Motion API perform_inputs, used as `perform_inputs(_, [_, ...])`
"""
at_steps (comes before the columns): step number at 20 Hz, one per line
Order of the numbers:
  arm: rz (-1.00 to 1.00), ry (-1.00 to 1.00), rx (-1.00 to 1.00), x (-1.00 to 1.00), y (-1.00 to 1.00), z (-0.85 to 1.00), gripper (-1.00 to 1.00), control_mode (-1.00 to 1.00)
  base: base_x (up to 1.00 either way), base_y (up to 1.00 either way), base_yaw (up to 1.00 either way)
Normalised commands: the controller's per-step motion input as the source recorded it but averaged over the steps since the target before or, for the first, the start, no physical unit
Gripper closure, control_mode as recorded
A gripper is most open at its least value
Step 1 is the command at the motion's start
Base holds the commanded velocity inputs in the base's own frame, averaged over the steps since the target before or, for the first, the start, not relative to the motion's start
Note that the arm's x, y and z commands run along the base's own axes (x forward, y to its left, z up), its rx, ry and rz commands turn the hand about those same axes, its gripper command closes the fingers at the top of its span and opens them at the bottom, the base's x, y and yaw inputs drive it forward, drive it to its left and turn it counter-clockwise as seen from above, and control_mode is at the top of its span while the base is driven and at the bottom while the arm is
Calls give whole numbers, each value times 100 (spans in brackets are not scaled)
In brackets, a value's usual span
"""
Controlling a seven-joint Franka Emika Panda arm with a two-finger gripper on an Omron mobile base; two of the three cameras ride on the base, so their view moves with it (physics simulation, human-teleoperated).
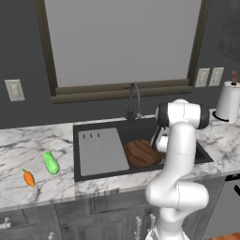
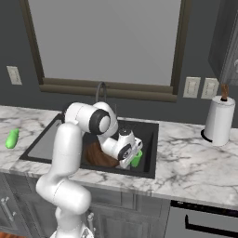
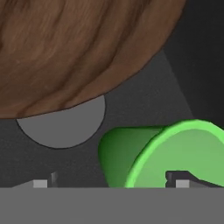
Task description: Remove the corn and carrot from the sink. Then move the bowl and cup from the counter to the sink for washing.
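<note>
The cup [image 3: 175, 153] stands upright in the sink [image 2: 148, 139], lower right of the hand view, just beside the bowl [image 3: 78, 48]; the gripper [image 3: 113, 183] hangs directly over it, jaws wide, holding nothing.

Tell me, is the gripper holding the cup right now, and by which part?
Nothing is held. The gripper is open, fingers spread wide either side of the cup's rim; the cup stands in the sink beside the bowl.

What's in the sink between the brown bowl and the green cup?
In the hand view, only bare dark sink floor and part of the round grey drain lie between the bowl and the cup.
</note>
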Motion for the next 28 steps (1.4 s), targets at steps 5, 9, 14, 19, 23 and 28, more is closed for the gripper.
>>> perform_inputs(5, [0, -8, 0, -10, 15, -4, -100, -100, 0, 0, 0])
perform_inputs(9, [0, -7, 0, -4, 11, 2, -100, -100, 0, 0, 0])
perform_inputs(14, [0, -9, 0, -2, 5, 13, -100, -100, 0, 0, 0])
perform_inputs(19, [0, -14, 0, -1, 1, 31, -100, -100, 0, 0, 0])
perform_inputs(23, [0, -14, 0, -1, 0, 36, -100, -100, 0, 0, 0])
perform_inputs(28, [0, -8, 0, -3, 0, 38, -100, -100, 0, 0, 0])
